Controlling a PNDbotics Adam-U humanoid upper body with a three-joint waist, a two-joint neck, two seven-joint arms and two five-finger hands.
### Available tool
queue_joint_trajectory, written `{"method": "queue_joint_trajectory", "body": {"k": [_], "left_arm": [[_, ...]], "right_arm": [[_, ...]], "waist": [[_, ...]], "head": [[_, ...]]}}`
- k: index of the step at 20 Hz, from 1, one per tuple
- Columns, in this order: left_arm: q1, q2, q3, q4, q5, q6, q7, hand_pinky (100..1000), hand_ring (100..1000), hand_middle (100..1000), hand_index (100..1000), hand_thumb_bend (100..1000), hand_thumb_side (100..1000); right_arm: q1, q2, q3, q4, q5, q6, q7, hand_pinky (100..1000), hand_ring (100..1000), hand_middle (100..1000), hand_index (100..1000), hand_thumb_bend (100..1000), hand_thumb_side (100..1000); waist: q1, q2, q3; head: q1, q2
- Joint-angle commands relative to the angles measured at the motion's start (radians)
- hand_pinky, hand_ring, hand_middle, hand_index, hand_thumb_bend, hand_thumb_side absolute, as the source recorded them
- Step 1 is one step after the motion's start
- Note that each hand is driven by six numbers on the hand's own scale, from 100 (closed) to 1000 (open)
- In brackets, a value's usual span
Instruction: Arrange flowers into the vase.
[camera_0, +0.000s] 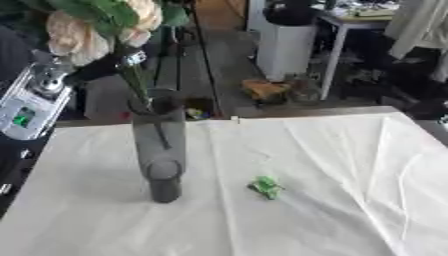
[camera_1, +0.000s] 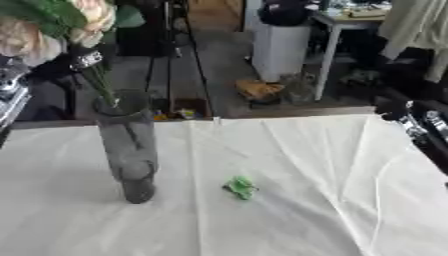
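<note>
A tall grey glass vase stands upright on the left part of the white tablecloth. Peach and cream flowers with green leaves hang above it at the top left. Their thin green stem slants down into the vase's mouth. My left hand, dark with a silver tip, is closed round the stem just below the blooms. Its silver forearm comes in from the left edge. My right hand shows only as black and silver parts at the right edge of the right eye view.
A small crumpled green scrap lies on the cloth right of the vase. Beyond the table's far edge are a dark floor, a white cabinet, an orange object and a white table leg.
</note>
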Motion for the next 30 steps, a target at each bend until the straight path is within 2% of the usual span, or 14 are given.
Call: {"method": "queue_joint_trajectory", "body": {"k": [1, 7, 16, 21, 23, 24, 26, 28, 29, 30], "left_arm": [[-0.022, 0.042, -0.004, -0.022, 0.006, -0.002, -0.019, 572, 369, 202, 465, 399, 811], [-0.007, 0.044, -0.027, -0.037, 0.01, -0.011, -0.044, 574, 369, 202, 465, 395, 822], [0.012, 0.036, -0.065, -0.071, 0.084, 0.006, -0.104, 565, 368, 200, 465, 390, 843], [0.025, 0.054, -0.074, -0.079, 0.059, -0.005, -0.127, 576, 384, 219, 484, 431, 865], [0.032, 0.061, -0.077, -0.077, 0.029, -0.022, -0.128, 583, 400, 247, 508, 448, 871], [0.037, 0.062, -0.079, -0.074, 0.013, -0.033, -0.126, 612, 461, 318, 560, 453, 888], [0.044, 0.06, -0.081, -0.065, -0.012, -0.062, -0.121, 619, 474, 336, 573, 460, 892], [0.054, 0.056, -0.085, -0.058, -0.034, -0.095, -0.12, 662, 578, 469, 644, 490, 916], [0.059, 0.053, -0.087, -0.054, -0.042, -0.109, -0.119, 664, 584, 476, 647, 493, 918], [0.065, 0.049, -0.089, -0.047, -0.048, -0.12, -0.118, 681, 626, 520, 664, 517, 933]], "right_arm": [[-0.012, -0.021, -0.009, -0.02, 0.002, 0.003, -0.002, 799, 803, 662, 758, 100, 860], [-0.013, -0.021, -0.009, -0.02, 0.003, 0.003, -0.002, 799, 803, 662, 758, 100, 860], [-0.014, -0.022, -0.009, -0.018, 0.003, 0.001, -0.002, 799, 803, 662, 757, 100, 860], [-0.012, -0.023, -0.01, -0.018, 0.004, 0.002, -0.003, 800, 802, 662, 757, 100, 861], [-0.011, -0.023, -0.011, -0.019, 0.004, 0.002, -0.003, 800, 802, 662, 757, 100, 861], [-0.012, -0.023, -0.011, -0.019, 0.003, 0.002, -0.003, 800, 802, 662, 757, 100, 861], [-0.012, -0.023, -0.011, -0.019, 0.003, 0.002, -0.002, 800, 802, 662, 757, 100, 861], [-0.012, -0.023, -0.011, -0.019, 0.003, 0.002, -0.003, 800, 802, 662, 756, 100, 862], [-0.012, -0.024, -0.011, -0.018, 0.003, 0.002, -0.003, 800, 802, 662, 756, 100, 862], [-0.012, -0.024, -0.011, -0.017, 0.003, 0.001, -0.003, 800, 802, 662, 756, 100, 863]], "waist": [[0.0, -0.014, 0.001], [0.0, -0.013, 0.005], [0.0, -0.011, 0.005], [0.001, -0.011, 0.004], [0.001, -0.01, 0.005], [0.001, -0.01, 0.005], [0.001, -0.01, 0.005], [0.0, -0.008, 0.006], [-0.001, -0.008, 0.007], [-0.001, -0.007, 0.007]], "head": [[-0.005, 0.001], [-0.009, 0.004], [-0.012, 0.007], [-0.014, 0.009], [-0.014, 0.008], [-0.014, 0.007], [-0.014, 0.007], [-0.015, 0.006], [-0.016, 0.006], [-0.015, 0.007]]}}
